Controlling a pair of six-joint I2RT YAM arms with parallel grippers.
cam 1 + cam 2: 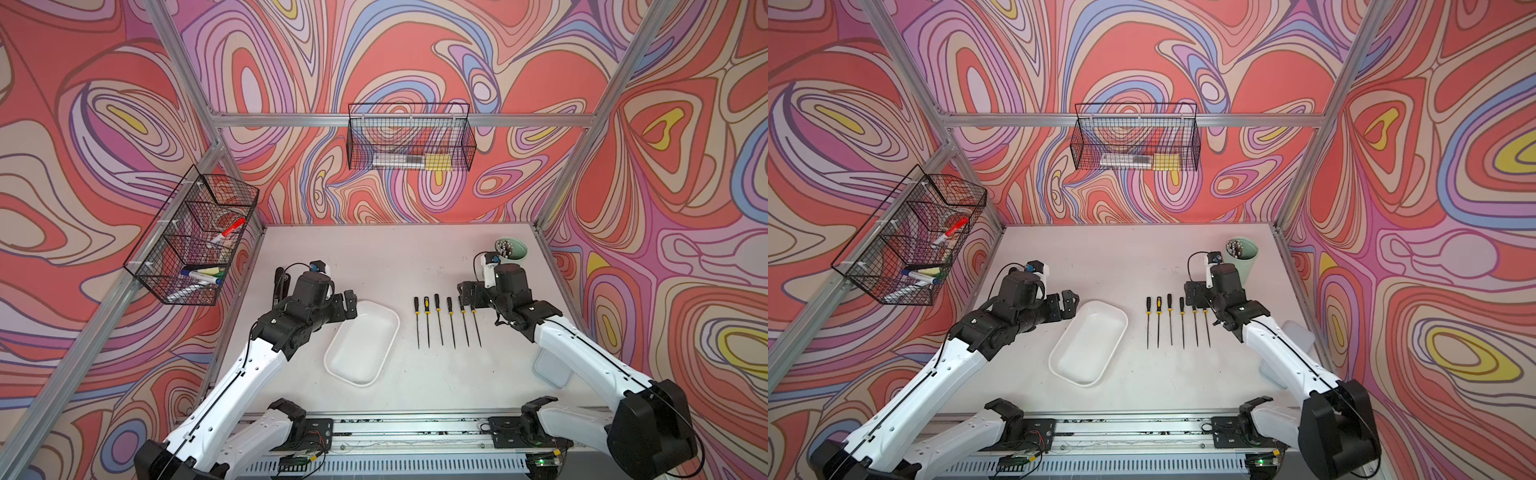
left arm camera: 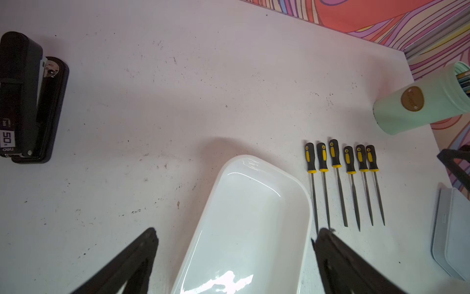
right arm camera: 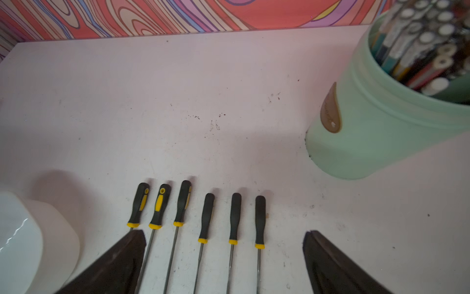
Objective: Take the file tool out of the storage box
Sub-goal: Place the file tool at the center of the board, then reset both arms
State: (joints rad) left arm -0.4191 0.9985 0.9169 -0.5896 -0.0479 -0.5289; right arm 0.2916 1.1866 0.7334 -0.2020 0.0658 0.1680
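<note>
The storage box (image 1: 361,345) (image 1: 1088,345) is a shallow white tray lying left of the table's centre, and its inside (image 2: 249,216) shows nothing in it. Several file tools (image 1: 449,305) (image 1: 1182,305) with black-and-yellow handles lie side by side on the table to its right. My left gripper (image 1: 352,305) (image 2: 237,234) hovers open over the tray's far left end. My right gripper (image 1: 465,293) (image 3: 225,234) hangs open above the handles of the rightmost files (image 3: 207,216), holding nothing.
A black stapler (image 2: 28,96) lies at the far left of the table. A mint-green cup (image 1: 512,249) of pens stands at the back right. A pale lid (image 1: 550,368) lies under my right arm. Black wire baskets (image 1: 409,141) (image 1: 195,237) hang on the walls.
</note>
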